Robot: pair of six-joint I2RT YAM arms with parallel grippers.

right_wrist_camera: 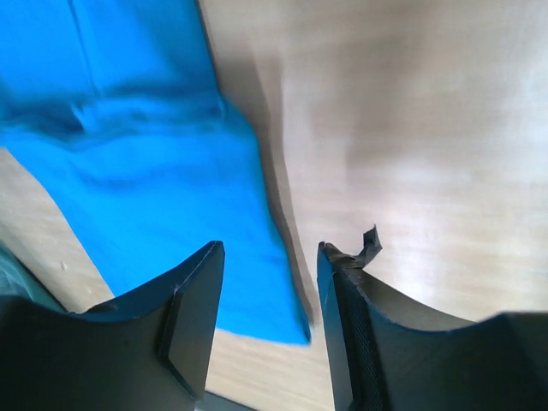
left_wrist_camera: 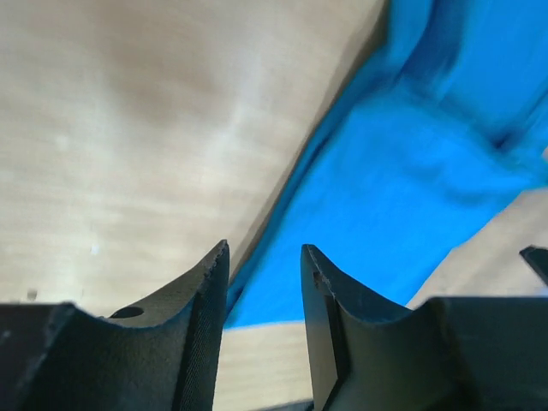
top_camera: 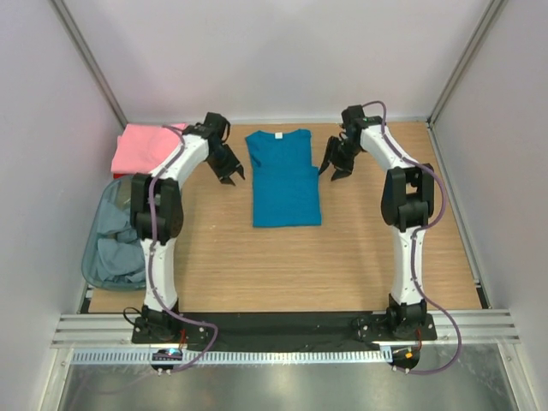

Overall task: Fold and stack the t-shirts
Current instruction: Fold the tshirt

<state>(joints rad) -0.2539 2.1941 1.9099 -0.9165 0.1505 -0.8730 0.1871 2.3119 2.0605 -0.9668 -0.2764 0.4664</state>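
- Centrally, the teal shirt lay flat on the table.
- The left gripper hovered at its 9 o'clock, jaws spread and empty.
- The right gripper hovered at 3 o'clock, likewise spread.

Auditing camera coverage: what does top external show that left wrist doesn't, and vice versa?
Top external only: the pink t-shirt at the far left corner, the bin holding grey-blue t-shirts, and the whole outline of the teal t-shirt. Left wrist only: a close look at the left pincer, its fingers apart with nothing between them. Both: the teal t-shirt, the wooden table, the left pincer.
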